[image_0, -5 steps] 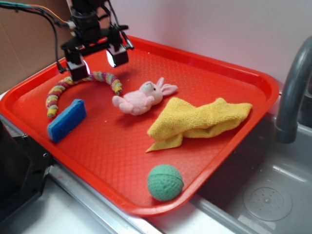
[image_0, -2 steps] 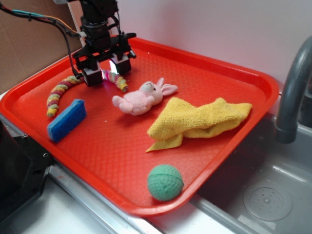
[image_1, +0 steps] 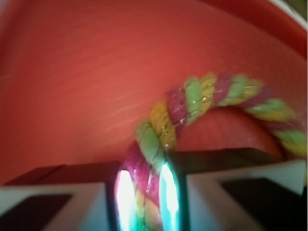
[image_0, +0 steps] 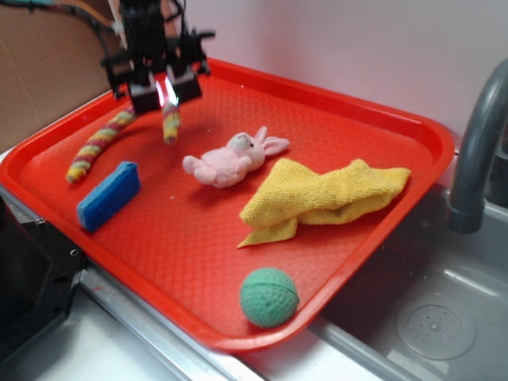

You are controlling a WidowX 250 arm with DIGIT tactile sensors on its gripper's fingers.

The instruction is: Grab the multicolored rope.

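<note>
A green ball (image_0: 269, 297) sits nearest on the red tray (image_0: 381, 119). Farther back lie a yellow cloth (image_0: 317, 198), a pink plush rabbit (image_0: 230, 161) and a blue sponge (image_0: 109, 194). At the far left corner the arm hangs straight down, its gripper (image_0: 164, 91) clamped on the multicolored rope (image_0: 99, 144), whose ends droop toward the tray on either side. The wrist view shows the pads (image_1: 169, 202) pinching the rope (image_1: 202, 98), which arches away over the tray's surface.
</note>
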